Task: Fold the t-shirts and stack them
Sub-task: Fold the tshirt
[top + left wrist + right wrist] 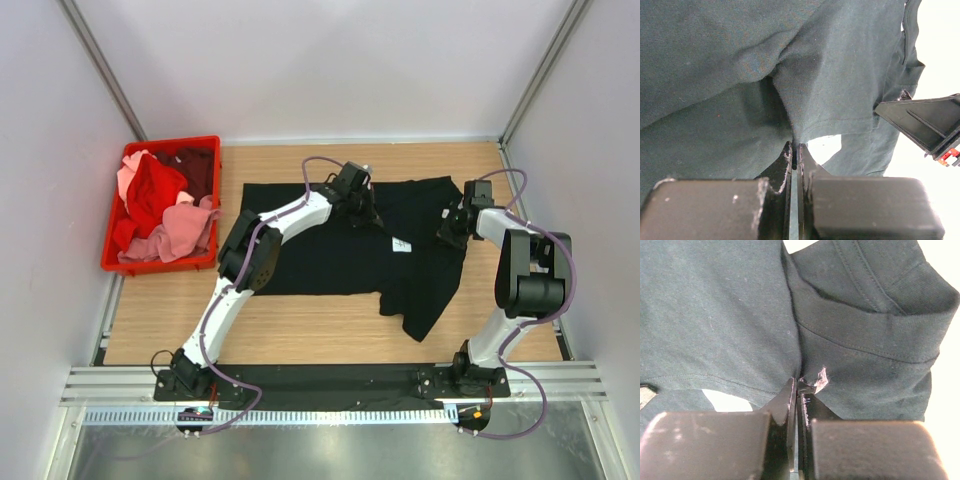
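A black t-shirt with a small white label lies spread across the wooden table. My left gripper is over its upper middle, shut on a pinch of its cloth. My right gripper is at the shirt's right edge, shut on a fold of the cloth near a hem. The cloth is pulled up into creases at both grips. Red, pink and dark maroon shirts lie heaped in the crate.
A red plastic crate stands at the table's left rear. White walls close in the back and sides. Bare wood shows in front of the shirt, and a metal rail runs along the near edge.
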Tool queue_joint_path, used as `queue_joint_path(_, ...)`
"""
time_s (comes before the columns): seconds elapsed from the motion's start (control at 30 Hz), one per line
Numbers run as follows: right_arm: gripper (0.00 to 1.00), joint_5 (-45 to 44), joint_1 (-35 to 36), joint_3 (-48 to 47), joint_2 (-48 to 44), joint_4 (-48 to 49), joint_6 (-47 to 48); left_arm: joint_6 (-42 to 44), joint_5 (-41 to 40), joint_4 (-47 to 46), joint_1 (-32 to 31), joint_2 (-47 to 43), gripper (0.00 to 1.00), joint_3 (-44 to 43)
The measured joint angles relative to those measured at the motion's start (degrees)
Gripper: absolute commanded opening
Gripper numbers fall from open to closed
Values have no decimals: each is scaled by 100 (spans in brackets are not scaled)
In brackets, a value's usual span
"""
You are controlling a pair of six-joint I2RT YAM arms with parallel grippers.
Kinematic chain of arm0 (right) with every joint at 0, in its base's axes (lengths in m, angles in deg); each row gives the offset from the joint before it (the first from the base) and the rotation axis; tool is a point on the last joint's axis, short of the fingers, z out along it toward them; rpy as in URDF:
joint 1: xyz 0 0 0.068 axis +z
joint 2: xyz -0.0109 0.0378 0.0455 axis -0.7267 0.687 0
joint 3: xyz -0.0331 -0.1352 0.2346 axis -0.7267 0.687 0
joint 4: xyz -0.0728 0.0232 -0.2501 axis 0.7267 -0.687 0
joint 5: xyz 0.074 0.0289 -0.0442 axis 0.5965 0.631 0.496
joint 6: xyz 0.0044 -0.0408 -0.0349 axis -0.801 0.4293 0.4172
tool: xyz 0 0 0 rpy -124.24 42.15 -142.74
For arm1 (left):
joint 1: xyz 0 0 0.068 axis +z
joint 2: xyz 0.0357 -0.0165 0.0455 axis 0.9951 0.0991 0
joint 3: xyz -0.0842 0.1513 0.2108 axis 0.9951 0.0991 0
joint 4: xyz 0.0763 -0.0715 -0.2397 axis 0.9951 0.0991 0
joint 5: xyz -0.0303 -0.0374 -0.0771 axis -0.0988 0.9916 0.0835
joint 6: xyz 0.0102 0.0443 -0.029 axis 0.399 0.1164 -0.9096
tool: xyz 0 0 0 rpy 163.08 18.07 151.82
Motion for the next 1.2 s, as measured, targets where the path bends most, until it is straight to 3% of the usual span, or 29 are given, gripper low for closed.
queue_joint_path(0.77, 1, -691, 61, -455, -863, -1215, -136, -81, -280, 752, -22, 0, 0, -323)
queue_joint_path(1.2, 1, -1222, 144, 649, -1816, -1204, -706, 52, -518, 1207, -48, 0, 0, -323)
